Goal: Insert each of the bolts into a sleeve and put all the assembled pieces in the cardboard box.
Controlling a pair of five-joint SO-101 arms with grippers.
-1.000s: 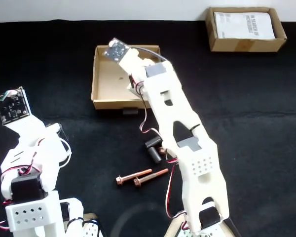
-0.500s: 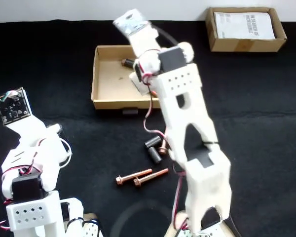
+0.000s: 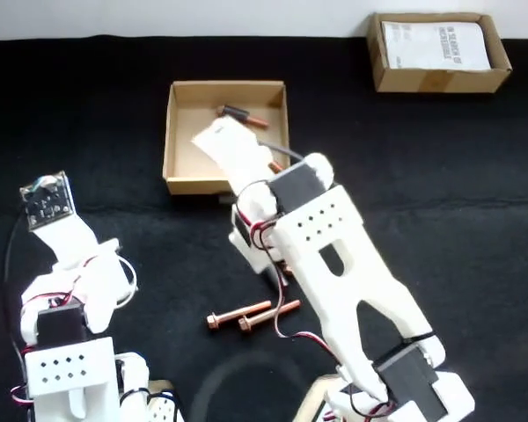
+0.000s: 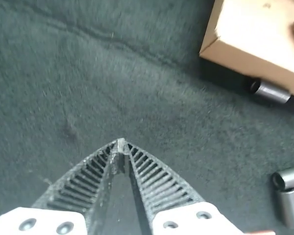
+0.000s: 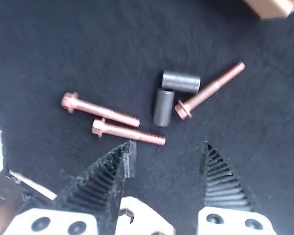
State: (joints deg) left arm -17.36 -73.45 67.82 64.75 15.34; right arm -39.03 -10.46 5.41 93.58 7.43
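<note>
From where I stand, the cardboard box [image 3: 167,141] sits near the far edge of the table [image 3: 475,220], about midway along it. It has 2 assembled pieces [image 3: 244,115] lying inside, one toward its far wall and one nearer its right side. So I'd say 2 of what looks like 5 sets are done. The rest lies loose toward the middle of the table. A first bolt [image 5: 100,111] and a second bolt [image 5: 128,133] lie side by side. A third bolt [image 5: 209,90] lies a little apart from them, its head just beside a dark sleeve [image 5: 163,106], with a neighbour sleeve [image 5: 181,81] lying crosswise at that one's end. A stray sleeve [image 4: 270,91] rests right by the box's near wall, outside it. The right arm [image 3: 334,255] stretches from the near edge out over these parts. The right gripper [image 5: 167,149] hangs above them spread wide, with nothing between its fingers. The left arm [image 3: 70,264] is folded up by the near left corner. The left gripper [image 4: 120,143] is pinched tight with its tips meeting on nothing, pointed down at bare black cloth. That leaves 3 bolts to sleeve and 3 pieces to box. A second cardboard box [image 3: 440,81], holding a printed sheet, sits at the far right corner, well apart.
</note>
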